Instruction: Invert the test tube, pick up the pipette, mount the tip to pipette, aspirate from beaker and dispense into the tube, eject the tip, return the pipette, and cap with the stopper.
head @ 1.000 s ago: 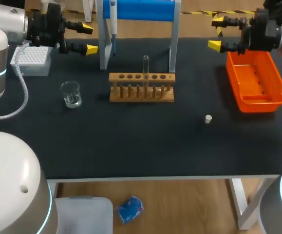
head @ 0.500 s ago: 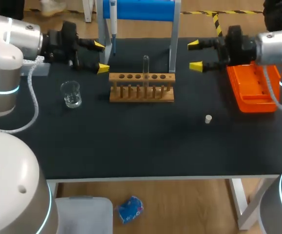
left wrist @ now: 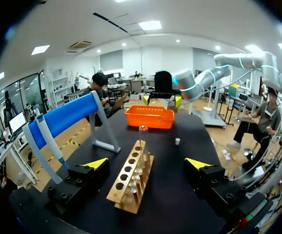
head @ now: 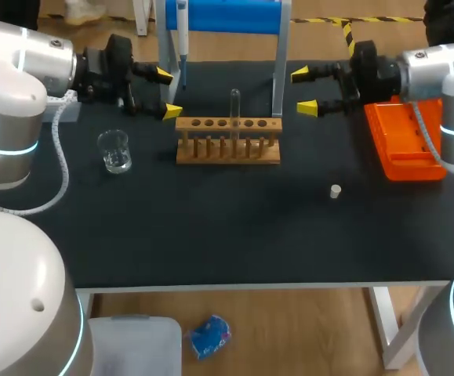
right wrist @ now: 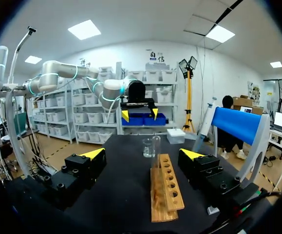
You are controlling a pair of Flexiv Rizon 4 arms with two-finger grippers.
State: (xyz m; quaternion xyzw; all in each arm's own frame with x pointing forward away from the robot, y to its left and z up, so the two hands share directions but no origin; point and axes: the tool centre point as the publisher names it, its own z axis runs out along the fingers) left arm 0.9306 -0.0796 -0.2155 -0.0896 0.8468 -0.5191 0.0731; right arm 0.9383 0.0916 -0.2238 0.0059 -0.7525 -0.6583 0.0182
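White stopper (head: 335, 190) lies loose on the black table (head: 227, 235), nearest. Beaker (head: 114, 151) sits off to the left. Wooden rack (head: 228, 141) is mid-table, test tube (head: 234, 106) upside down in a middle hole. Left gripper (head: 168, 93) and right gripper (head: 303, 92) flank the rack, fingers spread wide, holding nothing. Pipette (head: 182, 31) hangs on the blue stand (head: 223, 16) behind.

Bright, even white light falls from flat panels in the ceiling (left wrist: 152, 25). The black table (head: 234, 235) looks matt from above, while from my wrists it shows a pale sheen farther out. The wooden rack (head: 228, 141) casts only a faint, soft shadow at its foot. Small glints sit on the beaker (head: 114, 151). The pale shell of my left arm (head: 7, 70) shines brightest.
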